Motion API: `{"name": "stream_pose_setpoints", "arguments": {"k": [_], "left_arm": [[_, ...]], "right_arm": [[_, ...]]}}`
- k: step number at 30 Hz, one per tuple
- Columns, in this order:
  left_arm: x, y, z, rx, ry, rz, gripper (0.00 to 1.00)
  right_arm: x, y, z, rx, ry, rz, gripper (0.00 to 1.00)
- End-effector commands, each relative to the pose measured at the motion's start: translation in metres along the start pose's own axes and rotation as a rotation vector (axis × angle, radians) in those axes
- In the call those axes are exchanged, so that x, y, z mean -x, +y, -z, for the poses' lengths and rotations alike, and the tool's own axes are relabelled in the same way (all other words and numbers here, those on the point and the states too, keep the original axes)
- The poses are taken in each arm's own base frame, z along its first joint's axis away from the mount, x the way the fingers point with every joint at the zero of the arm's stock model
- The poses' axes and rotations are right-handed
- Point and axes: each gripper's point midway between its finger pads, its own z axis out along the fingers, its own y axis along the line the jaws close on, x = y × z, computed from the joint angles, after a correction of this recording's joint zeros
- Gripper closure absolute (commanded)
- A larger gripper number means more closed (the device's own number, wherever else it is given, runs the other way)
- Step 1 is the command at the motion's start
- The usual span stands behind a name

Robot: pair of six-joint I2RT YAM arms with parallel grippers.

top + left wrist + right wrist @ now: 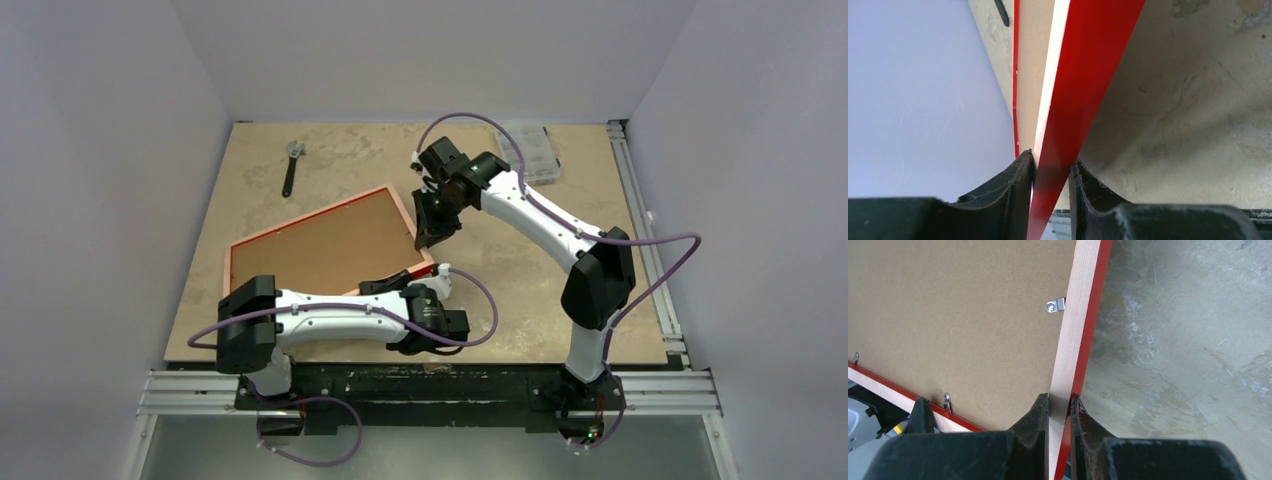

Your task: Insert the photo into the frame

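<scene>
Pinching the frame (1083,65) at two spots, both grippers are holding its rails. The left gripper (1052,161) is sitting with its jaws set close against the red rail, both inner faces seeming to touch it. The right gripper (1059,401) is clamping the pale wood rail with almost no gap showing. Seen from above, the frame is being held back-up toward the left of the table (520,290), its long axis running left to right with the right end swung farther away. The left gripper is biting the near long rail close to the right corner, and the right gripper is gripping the short right rail just beyond, so both grips are crowding one end while the left end is free. Red front is showing in the left wrist view, which suggests that edge is held well off the surface, though I cannot tell for sure. The backing board (948,315) is filling the opening, with small metal clips (1055,305) turned over it. The photo is not showing in any view, and whether it is lying under the board cannot be told. Any lift or flip will likely be pivoting about that long axis. A wrench (291,166) and a clear box (535,152) are lying near the far edge, well apart from the frame, and pale walls (100,150) are closing in three sides.
</scene>
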Motion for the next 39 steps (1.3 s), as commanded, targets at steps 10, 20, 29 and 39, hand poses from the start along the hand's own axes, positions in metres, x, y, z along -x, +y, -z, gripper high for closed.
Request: {"name": "stream_pose_setpoints", "arguments": {"k": [10,20,29,39], "left_arm": [[0.002,0.055,0.01,0.176,-0.047,0.09,1.0],[-0.004,0.082,0.024,0.192,-0.078,0.155,1.0],[-0.009,0.098,0.032,0.154,-0.102,0.204,1.0],[-0.02,0.117,0.043,0.046,-0.154,0.299,1.0]], "right_arm": [[0.033,0.034,0.09,0.215,-0.283,0.071,0.31],[0.071,0.023,0.168,0.295,-0.679,0.181,0.14],[0.07,0.009,0.211,0.366,-1.044,0.387,0.13],[0.039,0.015,0.206,0.295,-1.288,0.981,0.05]]}}
